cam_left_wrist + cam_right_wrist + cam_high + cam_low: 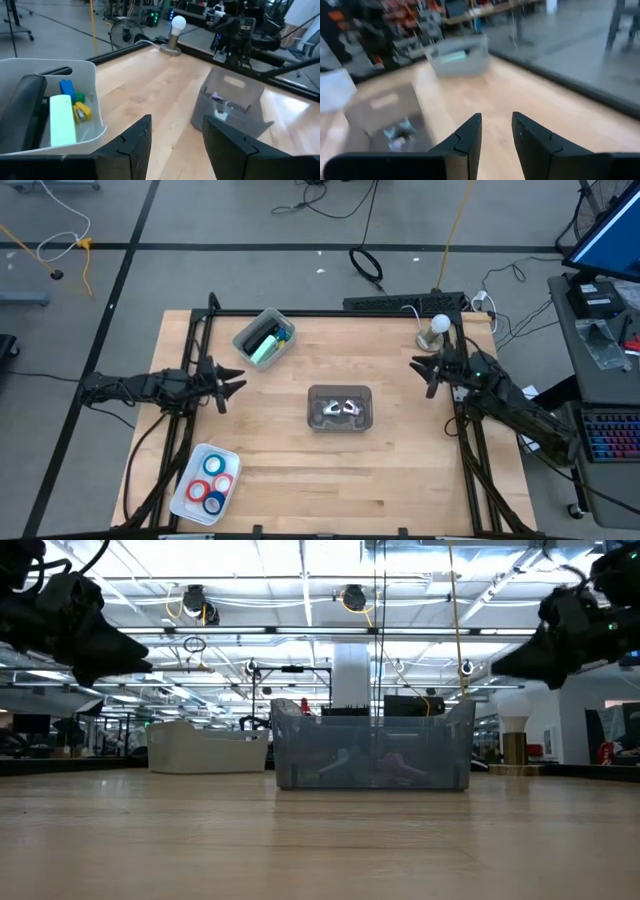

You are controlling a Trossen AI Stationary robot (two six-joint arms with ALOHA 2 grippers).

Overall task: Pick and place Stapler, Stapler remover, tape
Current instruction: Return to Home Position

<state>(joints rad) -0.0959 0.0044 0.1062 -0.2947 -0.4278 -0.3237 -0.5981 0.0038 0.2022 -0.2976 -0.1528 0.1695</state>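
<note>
Wooden tabletop [330, 470], black frame rails along left and right edges.

Left arm [150, 388] lies over the left rail, about mid-depth. Left jaws point right toward the centre, raised well off the wood, parted to a moderate gap, nothing between them.

Right arm [510, 405] comes in over the right rail. Right jaws at the far right, raised, aimed left, parted by a narrow gap, holding nothing.

Dark see-through bin [340, 389] at tabletop centre, between the two arms and apart from both. Stapler remover [347, 408]: two silvery pieces lie side by side on the bin floor.

Pale grey bin [240, 338] far left of centre, set at a skew to the tabletop edges. Stapler [263, 347] lies flat inside it, long axis along the bin's length, running from near-left to far-right. The walls close it in on all sides. A dark oblong item [25, 110] lies along one flank; small blue [66, 90] and yellow [82, 112] pieces on the other.

White tray [190, 502] at near left, just by the left rail. Tape [222, 480]: four rings flat in it, two blue, two red, packed close.

Bulb lamp [437, 327] upright at the far right edge, just beyond the right jaws.
</note>
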